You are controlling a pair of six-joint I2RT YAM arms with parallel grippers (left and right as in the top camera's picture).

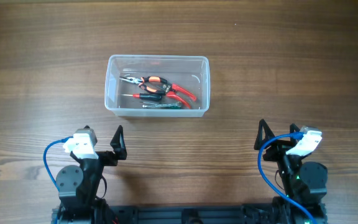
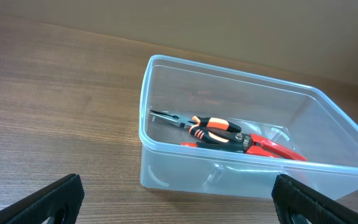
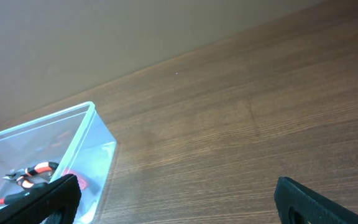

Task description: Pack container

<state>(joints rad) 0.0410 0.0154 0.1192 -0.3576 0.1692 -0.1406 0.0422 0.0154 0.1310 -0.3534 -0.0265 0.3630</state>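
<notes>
The clear plastic container (image 1: 158, 58) stands on the wooden table, left of centre. Inside lie orange-and-black pliers (image 1: 151, 81), red-handled pliers (image 1: 183, 93) and a thin screwdriver (image 1: 160, 105). My left gripper (image 1: 101, 140) is open and empty, near the table's front edge, below the container. In the left wrist view the container (image 2: 229, 72) sits just beyond the open fingers (image 2: 179, 205), with the pliers (image 2: 213, 127) visible inside. My right gripper (image 1: 280, 134) is open and empty at the front right. Its wrist view shows the open fingers (image 3: 179, 202) and the container's corner (image 3: 73, 121) at the left.
Bare wooden tabletop (image 1: 291, 62) surrounds the container on all sides. Blue cables (image 1: 50, 158) loop beside both arm bases at the front edge. A plain wall (image 3: 104, 37) rises behind the table's far edge.
</notes>
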